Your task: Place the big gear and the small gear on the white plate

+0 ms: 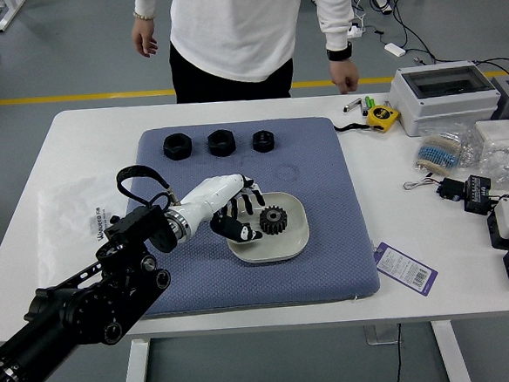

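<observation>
One dark gear [273,220] sits on the white plate [268,250], and here's the left hand [244,213] over the plate's left side, fingers [250,234] loosely spread, apparently empty! Beyond the worktop [394,190], a person [237,35] stands, arms hanging.

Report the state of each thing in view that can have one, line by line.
White plate: face up, bearing one visible gear
Gear: lying flat
Robot hand: open, over the plate's left side
Blue mat: spread flat
Three black round pieces: in a row
Person's hands: hanging down
Light grey box: closed
</observation>
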Controlling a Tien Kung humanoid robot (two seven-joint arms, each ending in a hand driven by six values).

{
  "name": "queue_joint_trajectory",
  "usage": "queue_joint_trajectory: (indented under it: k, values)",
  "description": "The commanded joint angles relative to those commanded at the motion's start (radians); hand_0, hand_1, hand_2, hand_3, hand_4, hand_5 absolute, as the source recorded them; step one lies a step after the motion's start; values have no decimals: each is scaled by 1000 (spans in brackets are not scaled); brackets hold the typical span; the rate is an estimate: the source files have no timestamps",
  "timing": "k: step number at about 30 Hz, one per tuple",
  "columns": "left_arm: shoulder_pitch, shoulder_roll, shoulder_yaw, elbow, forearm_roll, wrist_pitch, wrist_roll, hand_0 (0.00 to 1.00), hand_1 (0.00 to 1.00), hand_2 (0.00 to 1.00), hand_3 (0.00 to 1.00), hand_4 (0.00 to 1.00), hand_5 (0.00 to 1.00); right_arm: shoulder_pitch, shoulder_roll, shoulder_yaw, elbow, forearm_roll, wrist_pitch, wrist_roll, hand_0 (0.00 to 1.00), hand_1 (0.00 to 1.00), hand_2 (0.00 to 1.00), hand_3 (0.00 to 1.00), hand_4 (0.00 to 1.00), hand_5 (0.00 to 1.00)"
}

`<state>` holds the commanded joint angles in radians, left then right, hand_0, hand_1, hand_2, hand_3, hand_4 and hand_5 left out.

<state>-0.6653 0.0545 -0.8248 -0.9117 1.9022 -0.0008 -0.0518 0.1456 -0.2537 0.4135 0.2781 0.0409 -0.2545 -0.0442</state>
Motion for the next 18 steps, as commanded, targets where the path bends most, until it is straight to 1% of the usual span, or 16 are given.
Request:
queue_joint_trajectory:
  k: [3, 8, 11, 15, 16, 17, 18]
  values:
    - [3, 0, -2, -7, 0, 1, -2, 238, 303, 433, 597, 998, 246, 0, 0, -1, 0, 2, 0, 1, 648, 648, 732, 580, 841, 680]
    - [11, 3, -26, -40, -2, 13, -11, 248, 307, 429, 601, 998, 260, 2, -1, -7, 0, 13, 2, 4, 648, 648, 732, 580, 841, 680]
    - [34, 2, -87, -68, 10, 21, -24, 251, 305, 427, 599, 998, 265, 4, -1, -10, -1, 18, 3, 6, 648, 648, 732, 580, 841, 680]
    - [79, -5, -207, -101, 38, 28, -24, 251, 305, 427, 599, 998, 265, 5, -1, -14, -1, 25, 3, 8, 648, 648, 732, 580, 841, 680]
    - [96, -4, -237, -118, 43, 34, -24, 251, 305, 427, 599, 998, 265, 5, -1, -14, -1, 26, 4, 9, 648, 648, 732, 580, 841, 680]
    - [112, -3, -277, -136, 46, 39, -22, 245, 308, 433, 594, 998, 293, 5, -1, -14, -2, 26, 4, 9, 648, 648, 732, 581, 841, 680]
    - [117, -2, -298, -142, 47, 40, -21, 245, 308, 433, 594, 998, 293, 5, -1, -14, -2, 26, 4, 9, 648, 648, 732, 581, 841, 680]
